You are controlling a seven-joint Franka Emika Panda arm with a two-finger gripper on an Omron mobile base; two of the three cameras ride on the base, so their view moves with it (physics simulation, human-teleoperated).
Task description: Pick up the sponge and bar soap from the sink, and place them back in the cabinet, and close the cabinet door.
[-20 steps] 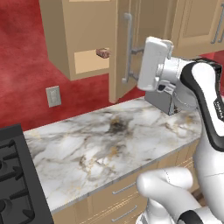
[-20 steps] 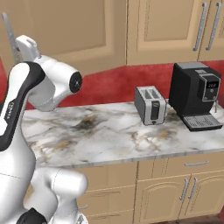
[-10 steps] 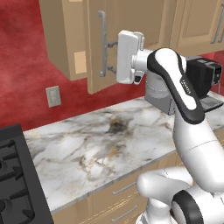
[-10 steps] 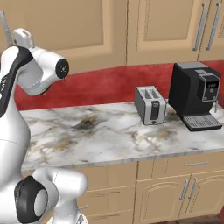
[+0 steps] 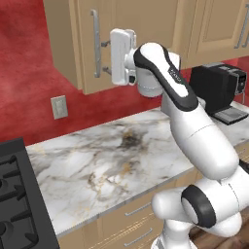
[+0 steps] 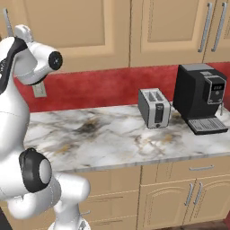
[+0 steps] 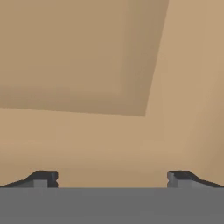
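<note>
The cabinet door, a tan panel with a long vertical silver handle, lies nearly flush against the cabinet. My gripper is up against the door face just right of the handle, its fingers spread and holding nothing. In the hand view the two fingertips stand wide apart in front of the flat tan door panel. The cabinet's inside is hidden behind the door. The sponge, the bar soap and the sink are out of view.
Below lies a marble counter with a stove at its left end. A toaster and a black coffee machine stand on its right part. A wall outlet sits under the cabinet. Drawers run below the counter.
The door has swung from standing open to nearly shut, with my hand moving left along with it. The shelf and the bar soap on it are now covered by the door.
</note>
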